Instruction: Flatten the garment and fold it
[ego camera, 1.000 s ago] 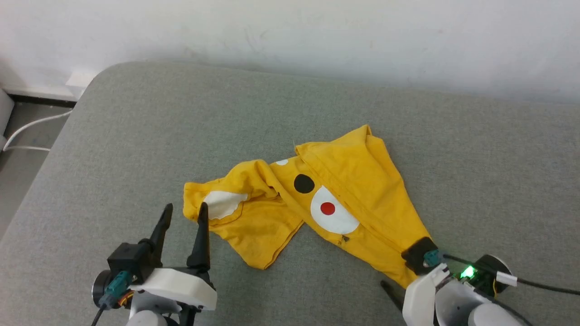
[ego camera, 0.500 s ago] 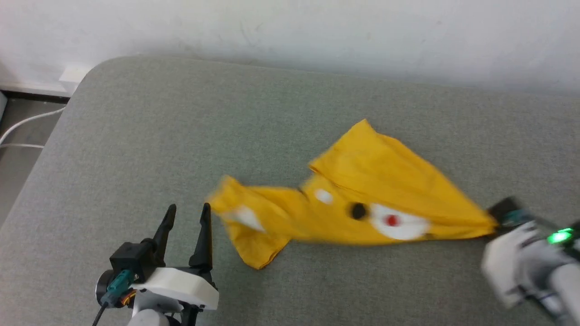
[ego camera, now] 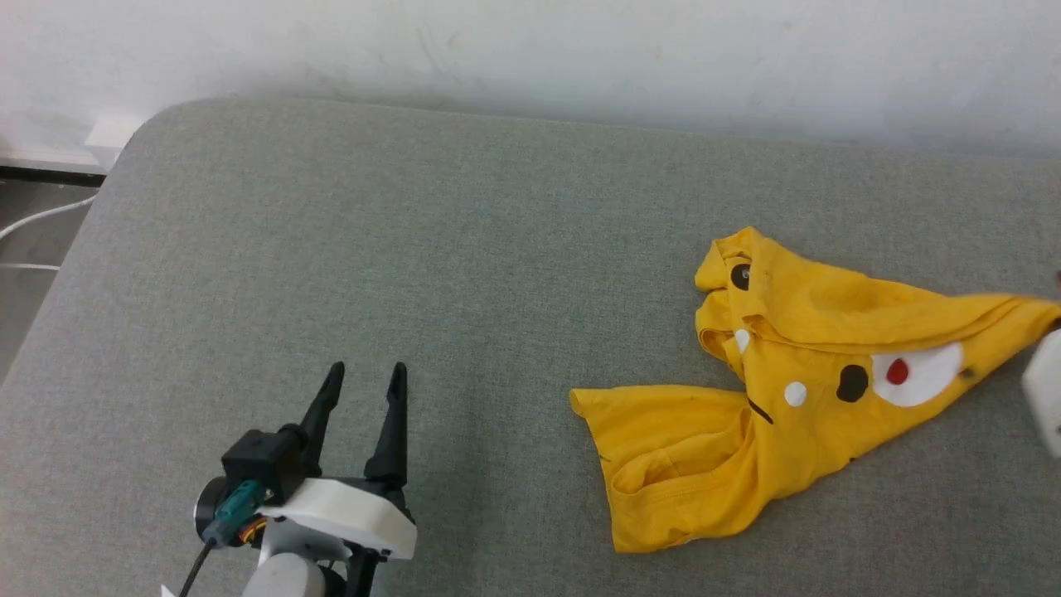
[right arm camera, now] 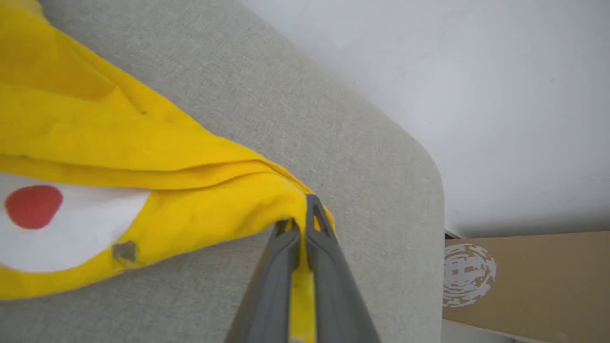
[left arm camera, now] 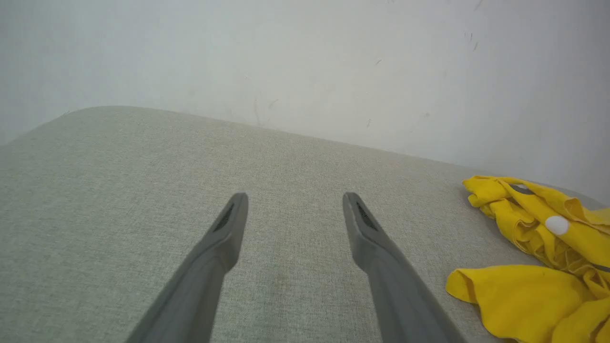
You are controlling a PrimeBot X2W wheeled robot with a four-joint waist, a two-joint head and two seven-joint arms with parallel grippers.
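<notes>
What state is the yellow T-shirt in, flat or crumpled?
Crumpled: the T-shirt lies bunched in folds on the grey cushion, one edge pinched by the right gripper.

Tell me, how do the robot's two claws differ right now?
The left gripper has its two fingers spread wide; the right gripper has its fingers pinched together. The left gripper holds nothing and hangs over bare grey cushion; the right gripper clamps an edge of the yellow garment, which stretches away from it. Both have two long dark fingers.
</notes>
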